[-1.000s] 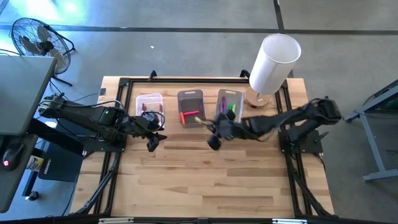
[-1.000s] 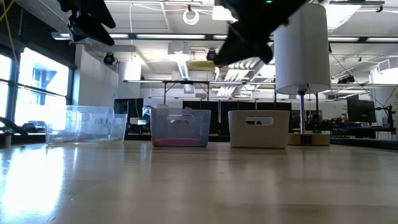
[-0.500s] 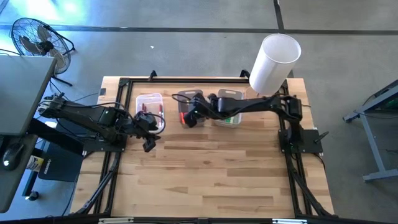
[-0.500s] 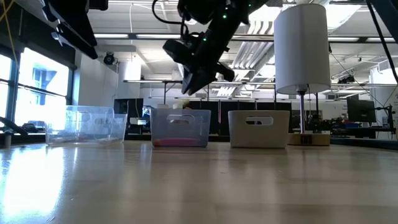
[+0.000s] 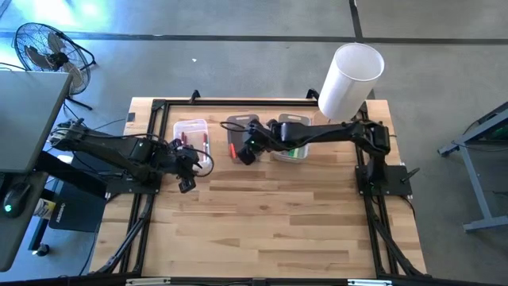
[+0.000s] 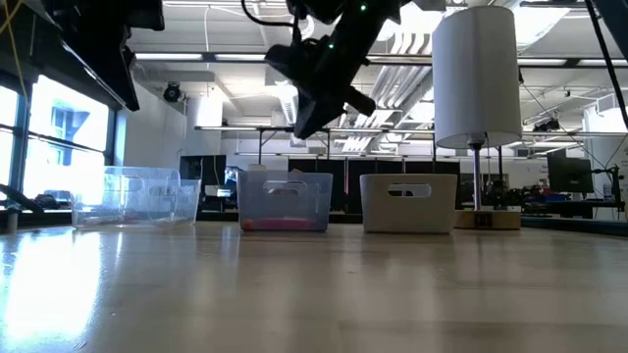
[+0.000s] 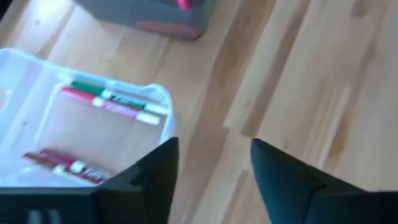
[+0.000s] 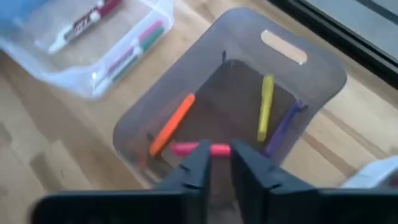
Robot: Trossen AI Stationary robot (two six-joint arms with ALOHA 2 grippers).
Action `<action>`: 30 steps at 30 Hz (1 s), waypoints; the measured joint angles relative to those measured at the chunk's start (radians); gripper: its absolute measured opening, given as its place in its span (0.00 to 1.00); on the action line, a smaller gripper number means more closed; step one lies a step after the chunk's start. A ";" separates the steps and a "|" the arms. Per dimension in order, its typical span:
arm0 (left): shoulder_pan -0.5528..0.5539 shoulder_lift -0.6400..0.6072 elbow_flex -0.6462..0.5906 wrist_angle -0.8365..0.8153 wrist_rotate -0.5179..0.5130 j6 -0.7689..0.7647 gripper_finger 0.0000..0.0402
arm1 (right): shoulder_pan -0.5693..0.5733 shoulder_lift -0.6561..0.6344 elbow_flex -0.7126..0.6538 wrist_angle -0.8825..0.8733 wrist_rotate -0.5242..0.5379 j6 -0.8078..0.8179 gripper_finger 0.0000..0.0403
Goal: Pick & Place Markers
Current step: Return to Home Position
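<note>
Upper centre, the clear bin point(image 5: 190, 125) holds red and green white-barrelled markers point(image 7: 112, 102). The smoky gray bin point(image 8: 311, 68) holds orange, yellow, purple and pink ones. The right gripper point(image 8: 219, 150), fingers a slit apart and empty, has swung over it from mid-table. The left gripper point(image 7: 214, 148), released, hangs beside the clear bin. Round-cornered plastic, plank table point(image 5: 270, 230).

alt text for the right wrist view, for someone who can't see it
The right pincer hangs above a grey see-through bin holding an orange marker, a yellow marker, a purple marker and a pink marker. A clear bin with more markers stands beside it on the wooden table.
</note>
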 joint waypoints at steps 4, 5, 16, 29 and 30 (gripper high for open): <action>-0.004 0.016 -0.004 -0.014 -0.010 0.009 0.28 | 0.034 -0.030 0.000 -0.048 -0.038 -0.068 0.03; -0.013 0.016 -0.017 0.002 -0.016 0.023 0.21 | 0.046 -0.035 -0.002 -0.056 -0.036 -0.077 0.04; -0.073 -0.446 -0.462 0.540 0.015 0.238 0.01 | 0.174 -0.237 -0.361 0.268 -0.033 -0.002 0.00; -0.072 -0.916 -0.755 0.822 0.102 0.494 0.00 | 0.223 -0.510 -0.640 0.447 0.038 -0.007 0.00; -0.072 -0.930 -0.767 0.835 0.101 0.505 0.00 | 0.223 -0.520 -0.645 0.448 0.043 -0.005 0.00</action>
